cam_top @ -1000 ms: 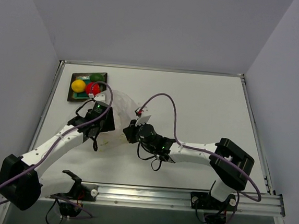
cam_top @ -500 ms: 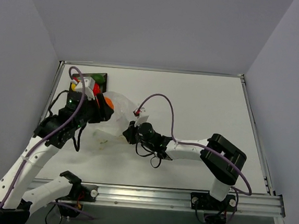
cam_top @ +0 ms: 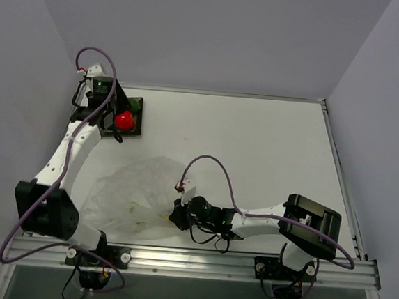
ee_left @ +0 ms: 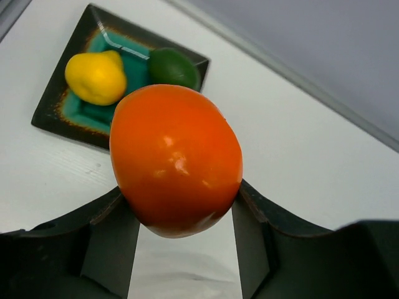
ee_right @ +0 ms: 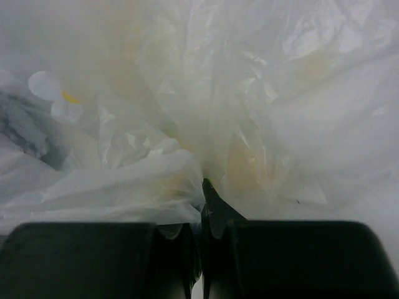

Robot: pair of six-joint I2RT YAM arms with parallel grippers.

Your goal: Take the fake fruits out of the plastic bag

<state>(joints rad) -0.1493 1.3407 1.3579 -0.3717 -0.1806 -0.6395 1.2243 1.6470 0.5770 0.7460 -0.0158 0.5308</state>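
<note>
My left gripper (ee_left: 179,190) is shut on the orange fruit (ee_left: 176,159) and holds it above the table beside the dark-framed tray (ee_left: 57,112). The yellow fruit (ee_left: 95,76) and the dark green fruit (ee_left: 173,67) lie in the tray. In the top view the left gripper (cam_top: 113,112) is over the tray (cam_top: 137,106), next to the red fruit (cam_top: 124,120); the orange fruit is hidden there. The clear plastic bag (cam_top: 131,196) lies crumpled near the front edge. My right gripper (cam_top: 175,215) is shut on a fold of the bag (ee_right: 187,112), its jaws (ee_right: 202,193) pinched together.
The tray sits in the far left corner by the table's raised rim (cam_top: 77,104). A metal rail (cam_top: 245,262) runs along the near edge by the arm bases. Grey walls stand around the table.
My left arm has lifted the orange fruit out of the bag and swung to the far left, over the tray. My right gripper has dragged the bag toward the near edge.
</note>
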